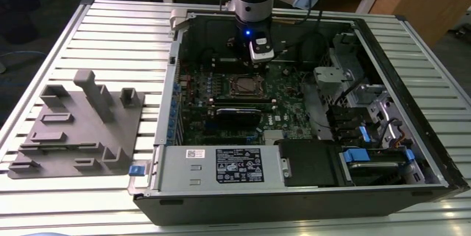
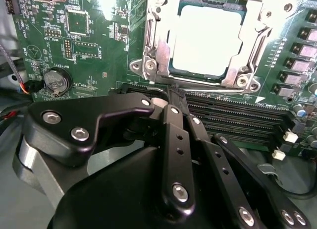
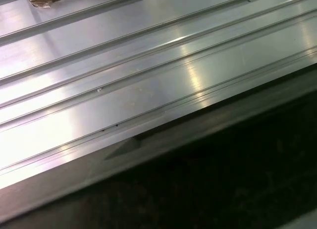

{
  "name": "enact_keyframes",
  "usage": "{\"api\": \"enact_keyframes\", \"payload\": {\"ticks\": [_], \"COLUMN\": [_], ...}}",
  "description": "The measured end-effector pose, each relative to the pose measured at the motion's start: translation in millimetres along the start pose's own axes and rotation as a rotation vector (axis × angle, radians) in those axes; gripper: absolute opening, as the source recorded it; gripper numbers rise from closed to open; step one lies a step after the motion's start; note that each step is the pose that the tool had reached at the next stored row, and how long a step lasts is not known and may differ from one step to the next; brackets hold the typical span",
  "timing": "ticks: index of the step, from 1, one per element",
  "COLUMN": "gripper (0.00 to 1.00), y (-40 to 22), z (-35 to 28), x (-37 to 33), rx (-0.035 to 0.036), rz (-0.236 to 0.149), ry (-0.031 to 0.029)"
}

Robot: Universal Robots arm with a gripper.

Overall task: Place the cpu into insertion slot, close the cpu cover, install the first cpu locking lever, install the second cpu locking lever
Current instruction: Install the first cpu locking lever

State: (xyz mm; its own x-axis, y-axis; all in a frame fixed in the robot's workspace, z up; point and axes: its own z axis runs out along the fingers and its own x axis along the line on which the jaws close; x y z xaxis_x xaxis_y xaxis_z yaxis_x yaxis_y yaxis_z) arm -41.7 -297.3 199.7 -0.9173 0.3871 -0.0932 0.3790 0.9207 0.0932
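Where the arm hangs: inside the open case (image 1: 294, 205), with the end effector (image 1: 255, 53) over the board (image 1: 290, 101), just beyond the slot (image 1: 245, 85) in the exterior view.
End effector: clenched. In the second wrist view its tip (image 2: 172, 97) hangs over the memory slots (image 2: 237, 115), the black fingers (image 2: 174, 135) are drawn together, and nothing is seen between them.
Cpu: seated in the slot (image 2: 171, 70), silver top (image 2: 208, 38) facing up, apart from the end effector.
Cover: the silvery frame (image 2: 153, 40) lies flat around the cpu, and the chip shows through its cut-out. Cannot tell whether it is latched.
Board: green. A coin cell (image 2: 54, 82) sits well to one side of the slot.
Case: lies on its side on the slatted metal counter (image 1: 110, 32), open face up.
Counter: bright slats (image 3: 148, 65) run beside a dark edge of the case (image 3: 208, 179) in the first wrist view.
Tray: a grey moulded fixture (image 1: 74, 125) lies on the counter beside the case, at the exterior view's left.
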Motion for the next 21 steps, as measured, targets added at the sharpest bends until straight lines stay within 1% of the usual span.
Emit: {"api": "enact_keyframes", "payload": {"ticks": [6, 15, 21], "gripper": [0.11, 0.11, 0.11], "y": [0.0, 0.6, 2.3], "z": [0.2, -2.0, -2.1], "x": [0.0, -0.1, 3.0], "rx": [-0.0004, -0.0001, 0.0001], "rz": [0.000, 0.001, 0.003], "ry": [-0.0001, -0.0004, -0.0010]}}
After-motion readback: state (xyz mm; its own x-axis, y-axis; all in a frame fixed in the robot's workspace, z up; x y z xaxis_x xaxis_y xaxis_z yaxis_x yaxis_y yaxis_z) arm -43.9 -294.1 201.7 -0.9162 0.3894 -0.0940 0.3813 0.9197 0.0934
